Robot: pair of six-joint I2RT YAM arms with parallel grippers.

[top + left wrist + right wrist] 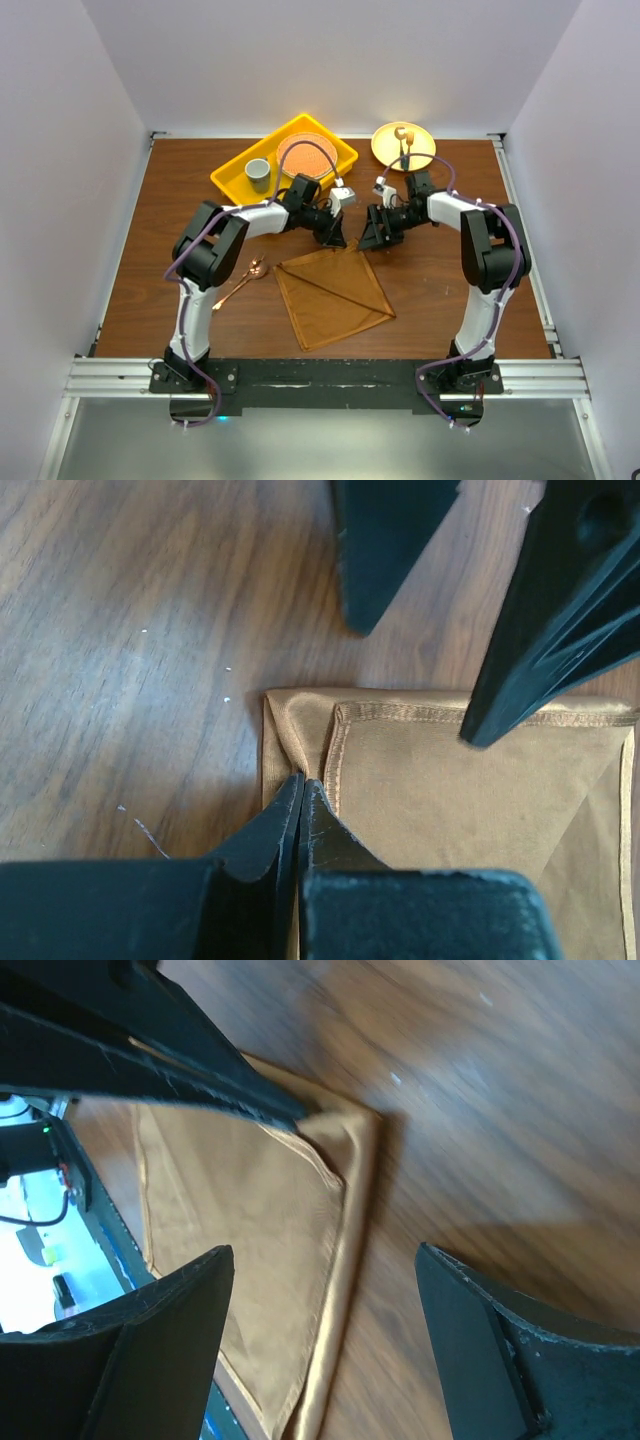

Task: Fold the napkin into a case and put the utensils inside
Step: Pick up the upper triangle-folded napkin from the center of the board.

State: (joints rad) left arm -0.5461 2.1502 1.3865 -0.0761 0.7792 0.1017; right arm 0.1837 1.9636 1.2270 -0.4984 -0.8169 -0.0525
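The rust-brown napkin (pixel 335 300) lies partly folded on the table, one flap laid over into a triangle. My left gripper (pixel 337 240) is at its far corner, shut on the cloth. In the left wrist view the closed gripper (pixel 301 780) pinches the bunched corner of the napkin (pixel 450 790). My right gripper (pixel 372 240) hangs just right of that corner, open and holding nothing. In the right wrist view this gripper (pixel 322 1250) stands wide over the edge of the napkin (pixel 230 1200). The copper spoon (pixel 240 282) lies on the wood left of the napkin.
A yellow tray (pixel 232 178) at the back holds a grey cup (pixel 258 172) and an orange plate (pixel 307 155). A yellow plate (pixel 385 150) with a short gold-tipped utensil (pixel 404 138) sits at the back right. White walls enclose the table.
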